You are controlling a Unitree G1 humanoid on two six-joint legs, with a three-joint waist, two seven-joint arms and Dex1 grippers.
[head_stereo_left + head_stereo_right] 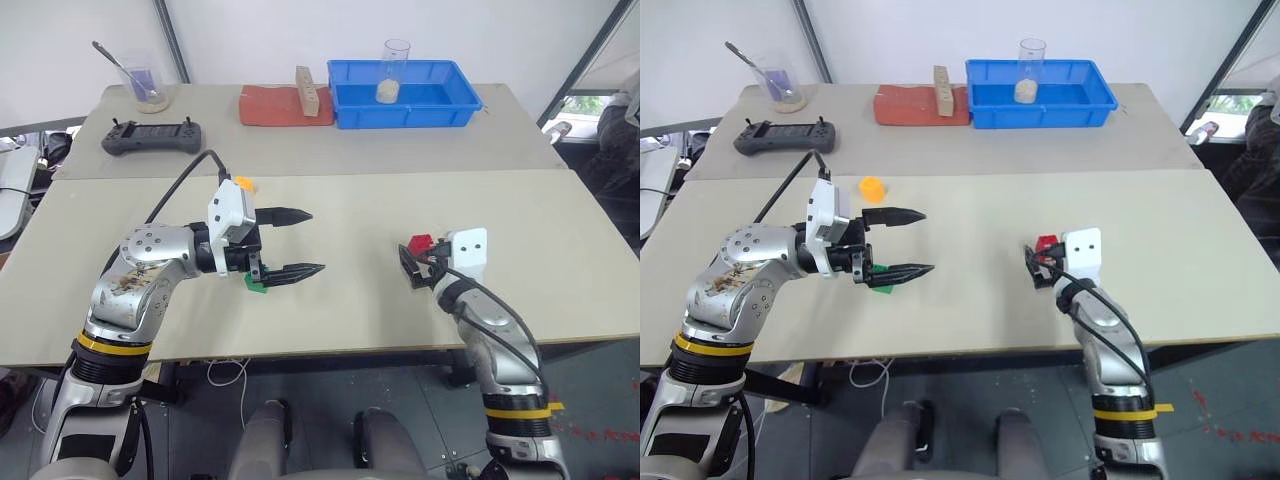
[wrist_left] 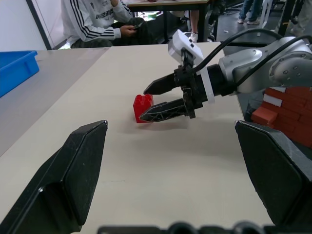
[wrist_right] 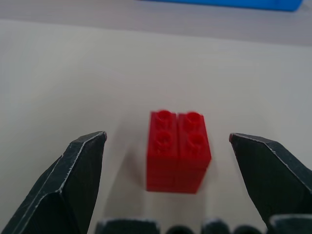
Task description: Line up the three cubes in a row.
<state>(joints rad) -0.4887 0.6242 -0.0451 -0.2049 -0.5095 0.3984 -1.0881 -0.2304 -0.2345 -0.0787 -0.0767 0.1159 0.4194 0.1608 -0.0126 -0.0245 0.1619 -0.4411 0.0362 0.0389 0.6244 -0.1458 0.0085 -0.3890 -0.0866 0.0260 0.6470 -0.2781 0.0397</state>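
The red cube (image 3: 178,151) sits flat on the near table (image 1: 350,215), toward its right side, studs facing up; it is squarish, with no clear long axis, and one flat face is turned toward the right gripper (image 1: 412,266). That gripper points forward over the table, its two black fingers spread wide, with the red cube lying between them and touching neither. The left gripper (image 1: 312,243) is held level and points across the table to the right, its fingers (image 1: 288,215) also spread apart and holding nothing. The green cube (image 1: 881,279) rests on the table right under the left gripper's lower finger, mostly hidden, so its facing cannot be told. The orange-yellow cube (image 1: 872,188) lies on the table just beyond the left hand, well apart from the red one. The three cubes form no row.
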